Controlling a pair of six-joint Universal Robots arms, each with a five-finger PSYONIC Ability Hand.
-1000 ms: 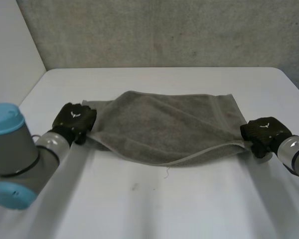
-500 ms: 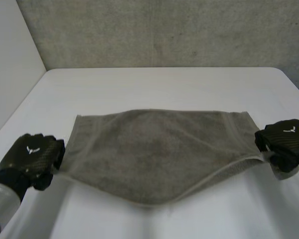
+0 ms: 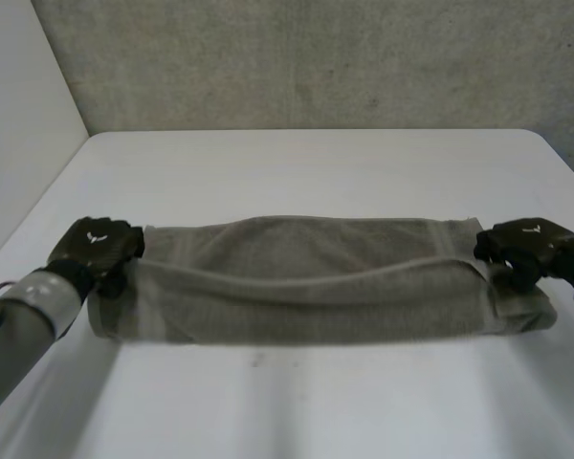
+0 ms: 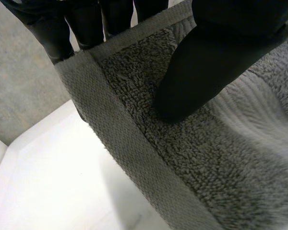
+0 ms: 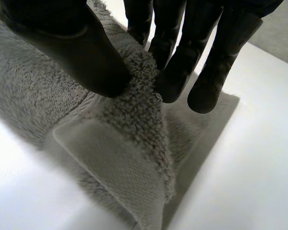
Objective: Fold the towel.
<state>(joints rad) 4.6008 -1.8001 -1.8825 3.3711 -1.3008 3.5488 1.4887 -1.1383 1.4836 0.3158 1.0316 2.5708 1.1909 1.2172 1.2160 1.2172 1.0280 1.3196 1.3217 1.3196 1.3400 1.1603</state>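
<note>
A grey towel [image 3: 316, 287] hangs stretched between my two hands over the white table [image 3: 316, 163], its lower part draping toward the near side. My left hand [image 3: 96, 247] grips its left end; in the left wrist view the thumb [image 4: 197, 72] presses on the terry face [image 4: 221, 158] while the fingers [image 4: 62, 28] sit behind the hemmed edge. My right hand [image 3: 521, 244] holds the right end; in the right wrist view the thumb [image 5: 81, 52] and fingers [image 5: 173, 72] pinch a ridge of towel [image 5: 134, 110].
A grey wall [image 3: 316, 57] rises behind the table's far edge, and a white panel [image 3: 19, 115] stands at the left. Bare tabletop lies beyond and in front of the towel.
Both hands lifted the towel's ends toward the near side, then carried them back away again. The towel went from a sagging sheet to a long, low band doubled over itself.
</note>
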